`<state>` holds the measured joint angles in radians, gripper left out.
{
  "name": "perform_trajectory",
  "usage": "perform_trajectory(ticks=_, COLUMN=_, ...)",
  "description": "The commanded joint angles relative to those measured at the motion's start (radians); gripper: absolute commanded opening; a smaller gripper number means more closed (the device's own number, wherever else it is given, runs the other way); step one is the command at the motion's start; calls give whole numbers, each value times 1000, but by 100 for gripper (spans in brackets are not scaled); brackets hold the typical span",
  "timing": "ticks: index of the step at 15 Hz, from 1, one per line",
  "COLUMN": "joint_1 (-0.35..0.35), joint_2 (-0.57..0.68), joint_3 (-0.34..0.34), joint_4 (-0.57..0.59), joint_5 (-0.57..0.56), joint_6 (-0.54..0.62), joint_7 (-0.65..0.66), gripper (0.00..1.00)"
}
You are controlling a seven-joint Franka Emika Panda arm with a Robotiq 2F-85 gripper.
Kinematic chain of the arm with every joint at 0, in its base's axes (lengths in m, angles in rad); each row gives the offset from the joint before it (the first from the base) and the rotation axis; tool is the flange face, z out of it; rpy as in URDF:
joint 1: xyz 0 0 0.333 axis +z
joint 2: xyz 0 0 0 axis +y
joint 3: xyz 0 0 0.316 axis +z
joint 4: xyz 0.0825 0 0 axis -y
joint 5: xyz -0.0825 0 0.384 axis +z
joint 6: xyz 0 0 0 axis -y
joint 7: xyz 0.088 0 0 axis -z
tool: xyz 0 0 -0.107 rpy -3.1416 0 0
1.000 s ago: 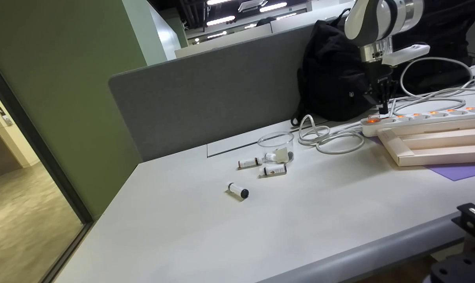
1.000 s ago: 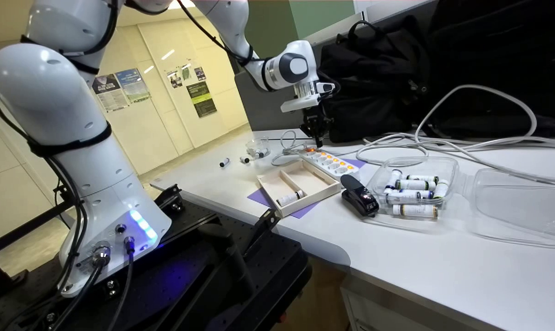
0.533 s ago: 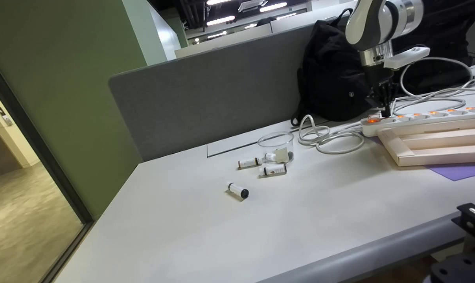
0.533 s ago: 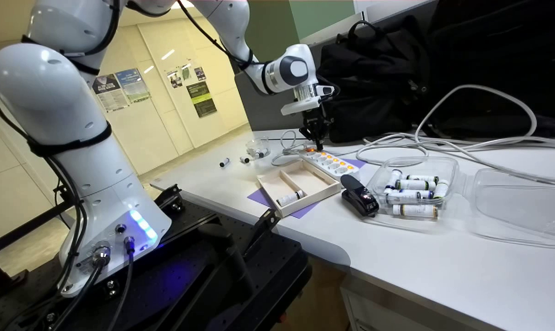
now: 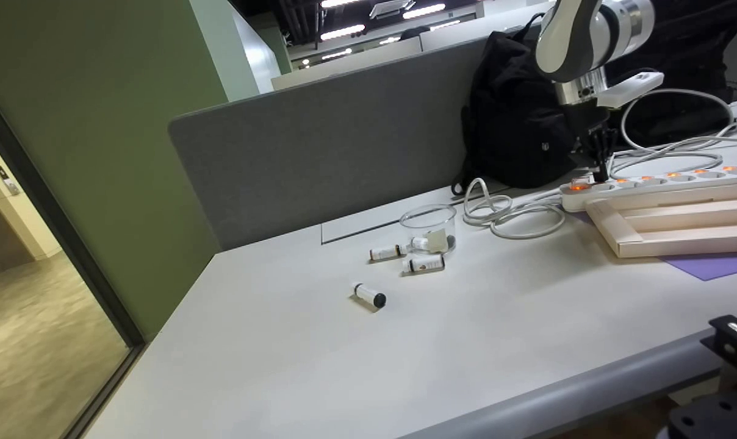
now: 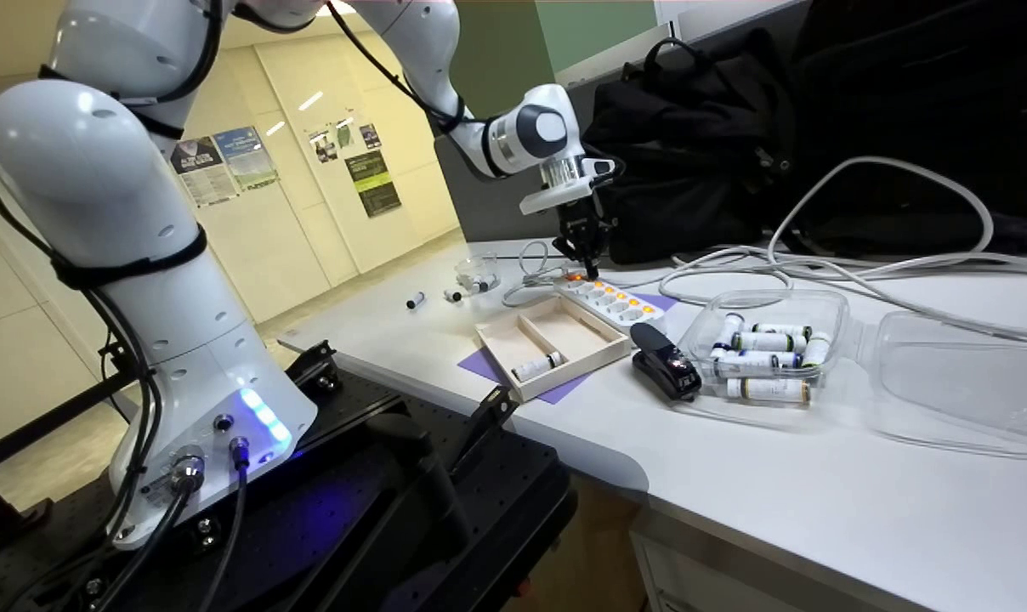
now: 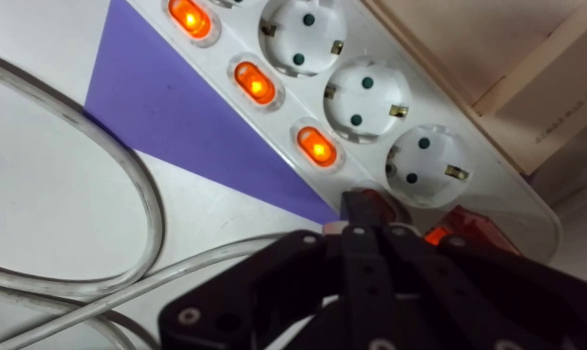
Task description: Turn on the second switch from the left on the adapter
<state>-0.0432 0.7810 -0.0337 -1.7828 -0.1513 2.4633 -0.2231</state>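
The adapter (image 7: 497,194) is a long white power strip with round sockets and a row of small switches. It also shows in both exterior views (image 5: 579,202) (image 6: 611,304). In the wrist view several switches (image 7: 319,147) glow orange. The switch nearest the gripper (image 7: 383,206) looks dark red and unlit, partly covered by the fingertips. A larger red switch (image 7: 480,227) with an orange glow sits at the adapter's end. My gripper (image 7: 366,209) is shut with nothing in it, tips down at the dark switch. It shows in both exterior views (image 5: 600,177) (image 6: 592,272). Contact is not clear.
A pale wooden tray (image 6: 526,325) lies along the adapter on a purple sheet (image 7: 196,126). White cables (image 7: 143,194) loop beside it. Black backpacks (image 6: 692,153) stand behind. A black stapler-like object (image 6: 666,361) and a clear box (image 6: 764,319) of vials are near the far end.
My gripper has moved down to the adapter over the last second, with its tips a little lower at the switch row. In the last half second the arm has shifted only slightly.
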Motion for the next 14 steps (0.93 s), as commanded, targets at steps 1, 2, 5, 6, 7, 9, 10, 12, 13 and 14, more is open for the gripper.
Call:
perform_trajectory(ticks=1, joint_1=19, joint_2=9, joint_3=-29, joint_4=-23, joint_5=-54, joint_6=-1, joint_7=15, gripper=0)
perform_trajectory(ticks=2, joint_1=20, joint_2=9, joint_3=-29, joint_4=-22, joint_5=-59, joint_6=-2, joint_7=13, gripper=0)
perform_trajectory(ticks=5, joint_1=21, joint_2=12, joint_3=-27, joint_4=-17, joint_5=-65, joint_6=-17, joint_7=13, gripper=0)
perform_trajectory(ticks=6, joint_1=24, joint_2=10, joint_3=-29, joint_4=-20, joint_5=-73, joint_6=-19, joint_7=10, gripper=0)
perform_trajectory(ticks=7, joint_1=27, joint_2=11, joint_3=-31, joint_4=-19, joint_5=-82, joint_6=-25, joint_7=9, gripper=0)
perform_trajectory(ticks=9, joint_1=30, joint_2=11, joint_3=-41, joint_4=-22, joint_5=-104, joint_6=-43, joint_7=8, gripper=0)
perform_trajectory(ticks=10, joint_1=32, joint_2=12, joint_3=-44, joint_4=-21, joint_5=-111, joint_6=-51, joint_7=11, gripper=0)
perform_trajectory(ticks=12, joint_1=34, joint_2=15, joint_3=-43, joint_4=-17, joint_5=-118, joint_6=-53, joint_7=16, gripper=0)
perform_trajectory(ticks=13, joint_1=29, joint_2=13, joint_3=-38, joint_4=-7, joint_5=-105, joint_6=-61, joint_7=19, gripper=0)
perform_trajectory(ticks=14, joint_1=18, joint_2=5, joint_3=-25, joint_4=4, joint_5=-86, joint_6=-66, joint_7=11, gripper=0)
